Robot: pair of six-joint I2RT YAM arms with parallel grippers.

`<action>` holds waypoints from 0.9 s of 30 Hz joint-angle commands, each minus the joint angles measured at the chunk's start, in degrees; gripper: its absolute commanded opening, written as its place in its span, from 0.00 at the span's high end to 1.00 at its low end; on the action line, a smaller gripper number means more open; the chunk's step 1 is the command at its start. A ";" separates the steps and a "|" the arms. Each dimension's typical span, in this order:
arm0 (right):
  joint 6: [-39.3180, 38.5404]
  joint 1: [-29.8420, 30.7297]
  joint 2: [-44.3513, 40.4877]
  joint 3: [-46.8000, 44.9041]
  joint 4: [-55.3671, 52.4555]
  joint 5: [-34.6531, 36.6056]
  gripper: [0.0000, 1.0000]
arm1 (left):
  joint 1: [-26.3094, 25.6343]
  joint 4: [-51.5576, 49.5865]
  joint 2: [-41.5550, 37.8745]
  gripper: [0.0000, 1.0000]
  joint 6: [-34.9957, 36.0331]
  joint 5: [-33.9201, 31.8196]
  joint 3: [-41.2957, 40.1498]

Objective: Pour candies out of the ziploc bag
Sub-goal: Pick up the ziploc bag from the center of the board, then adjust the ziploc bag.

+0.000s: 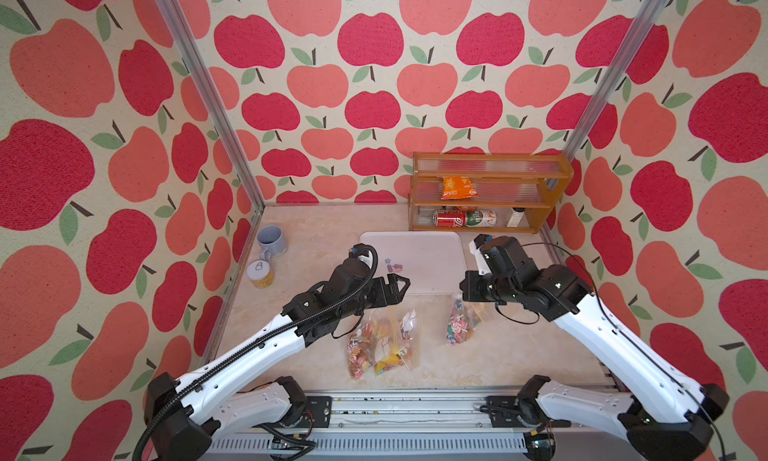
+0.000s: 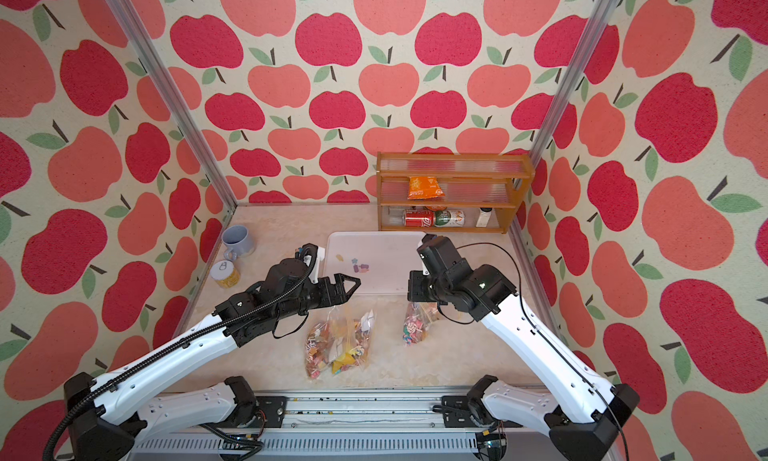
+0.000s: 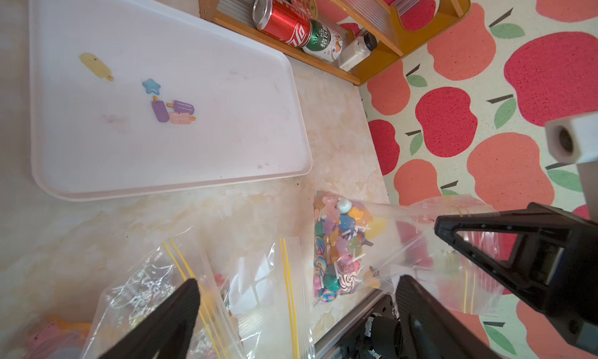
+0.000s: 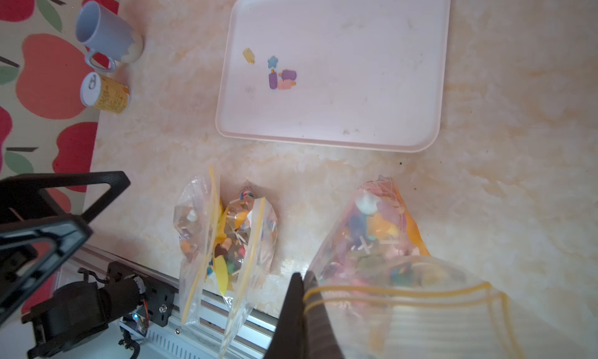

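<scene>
Above the marble table (image 1: 316, 238), in front of the tray (image 1: 428, 272), the right claw (image 4: 302, 286) pinches the candies' (image 4: 372, 231) bag (image 4: 420, 308) by one lip, left claw (image 1: 399, 286) wide and empty; tipped there, candies could miss the tray.

The walls (image 1: 374, 105) are cream, printed with crimson and coral apples, green leaves and dark stems. The bench (image 1: 316, 234) is cream, marbled pale orange. The tray (image 1: 440, 247) is pinkish white; the candies (image 3: 160, 111) on it are yellow, blue, purple and pink. The larger bag (image 1: 384, 346) and smaller bag (image 1: 461, 326) are clear with yellow zip lines, over pink, blue, orange, yellow and swirl-striped contents. The mug (image 1: 271, 238) is lilac-blue, the tin (image 1: 261, 274) yellow with a white lid. The shelf (image 1: 565, 176) is orange-brown with ribbed clear panels; its packet (image 1: 457, 188) is orange, the cans red (image 1: 449, 217) and green-white (image 1: 480, 217), the bottle (image 1: 515, 217) white, black-capped. The left claw (image 1: 397, 286) and right claw (image 4: 302, 278) are black.
</scene>
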 commanded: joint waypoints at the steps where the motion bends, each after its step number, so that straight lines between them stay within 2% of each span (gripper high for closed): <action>1: -6.90 -3.70 4.68 9.84 1.56 -5.28 1.00 | 4.47 4.16 3.62 0.00 0.42 8.20 2.12; 5: -10.34 -5.94 13.94 22.73 -0.29 -9.71 1.00 | 12.44 13.01 7.80 0.01 -1.06 17.91 1.00; 11: -12.93 -7.16 31.50 50.32 -6.30 -17.04 1.00 | 25.55 29.29 19.79 0.00 -7.98 34.49 1.75; 14: -13.38 -7.16 40.70 64.65 -10.49 -20.90 1.00 | 27.49 36.43 27.23 0.01 -12.08 40.92 4.18; 17: -13.51 -7.22 47.93 76.01 -14.07 -23.89 1.00 | 27.06 44.35 32.83 0.01 -14.96 44.18 5.16; 19: -12.96 -7.45 50.62 79.89 -14.72 -25.06 1.00 | 27.27 50.87 35.59 0.00 -18.41 45.61 4.39; 24: -10.84 -7.67 50.90 78.47 -11.00 -28.66 1.00 | 28.66 73.85 42.82 0.01 -32.02 46.51 1.82; 27: -10.11 -7.67 50.99 78.25 -10.39 -30.20 1.00 | 28.49 77.79 44.90 0.04 -33.90 46.51 2.99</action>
